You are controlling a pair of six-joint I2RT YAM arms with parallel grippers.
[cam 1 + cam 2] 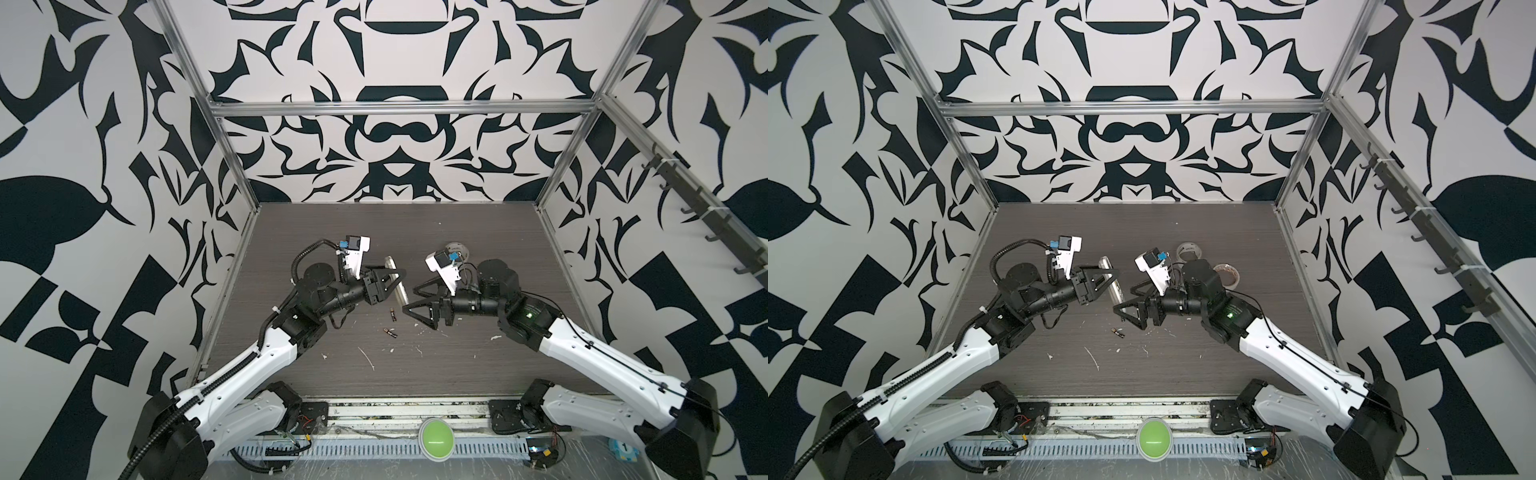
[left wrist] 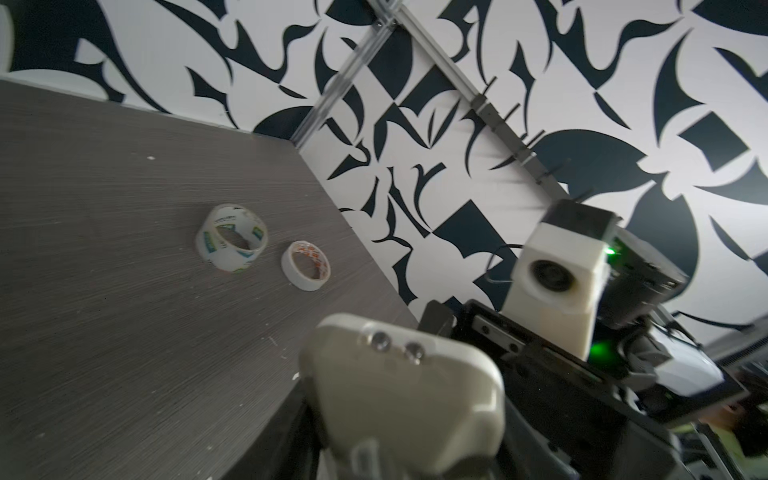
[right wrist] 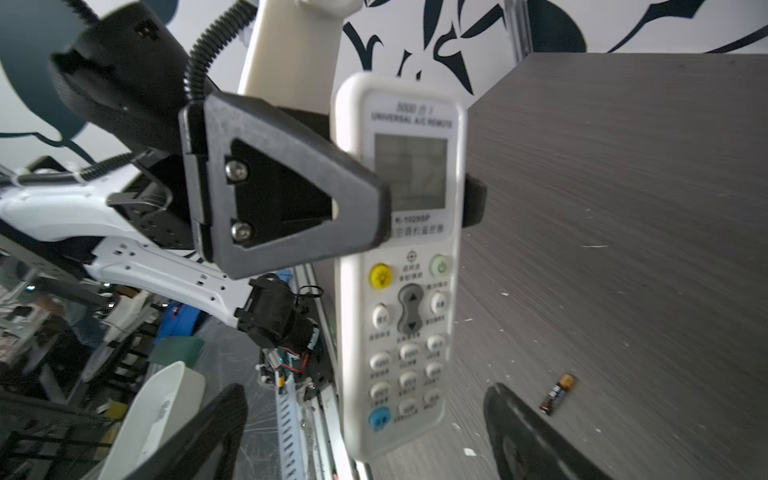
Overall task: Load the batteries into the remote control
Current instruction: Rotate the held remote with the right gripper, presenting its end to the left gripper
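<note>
1. The left claw (image 1: 397, 278) is clamped across the screen end of the remote control (image 3: 399, 291), held above the counter (image 1: 457, 353), long axis 11-to-5 in a top view.
2. The right claw (image 1: 409, 299) gapes wide and holds nothing.
3. The nearer battery (image 1: 392, 314) lies on the counter at that claw's 8 o'clock, axis 10-to-4. The farther battery (image 1: 389, 332) lies just beyond it. The right arm is closer.

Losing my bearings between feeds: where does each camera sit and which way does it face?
Top views: high at the front, looking down toward the back wall; both arms, left gripper, right gripper.
Left wrist: on the left arm, looking past the remote control at tape rolls and the right wrist camera; little of itself.
Right wrist: on the right arm, facing the remote control's buttons and the left gripper's fingers clamping it; own open fingers.
Shared: the remote control in all; a battery in top views and right wrist.
</note>
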